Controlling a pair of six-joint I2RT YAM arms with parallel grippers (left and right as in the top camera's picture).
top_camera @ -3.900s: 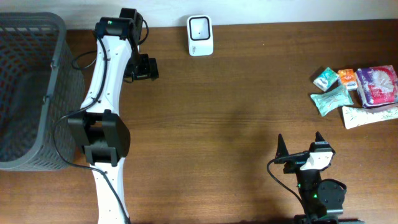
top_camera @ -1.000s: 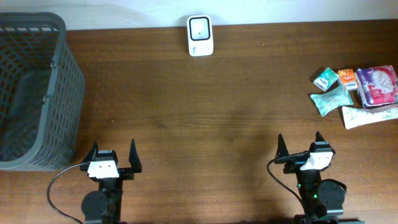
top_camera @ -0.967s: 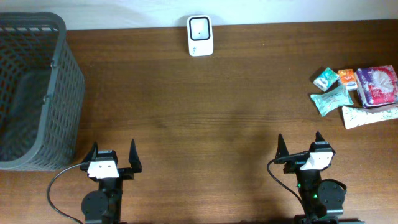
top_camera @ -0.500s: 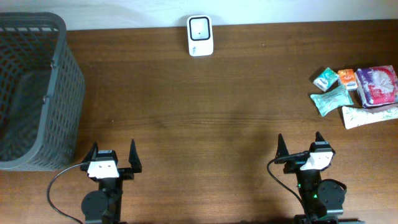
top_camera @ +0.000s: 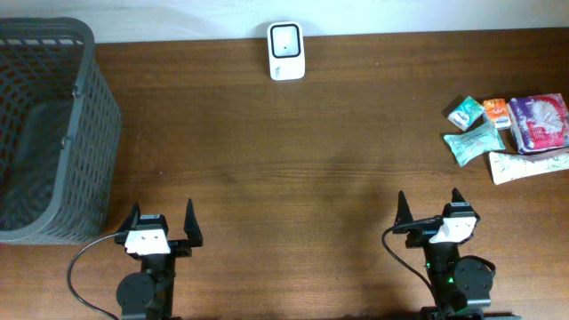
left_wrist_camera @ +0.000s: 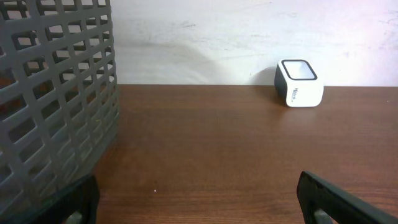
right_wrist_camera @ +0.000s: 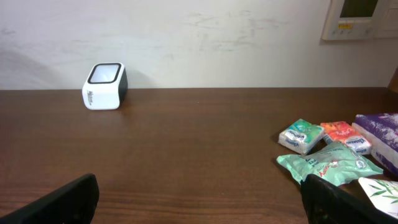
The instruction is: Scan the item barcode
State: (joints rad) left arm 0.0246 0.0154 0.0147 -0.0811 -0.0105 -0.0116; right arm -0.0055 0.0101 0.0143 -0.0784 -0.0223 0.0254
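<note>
We've got a dark brown wood-grain table. At 9 o'clock there's a mid-grey plastic basket with square-lattice walls. At 12, a boxy white scanner with a black-rimmed face. At 3: small teal packet, orange packet, purple-and-white floral pack, mint-green pouch, and a white pack with green leaf print. Left gripper and right gripper: black fingers, white housings.

white scanner upright at far edge, perhaps five soft packets clustered at right

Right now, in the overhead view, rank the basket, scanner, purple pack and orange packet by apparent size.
Largest to smallest:
1. basket
2. purple pack
3. scanner
4. orange packet
</note>
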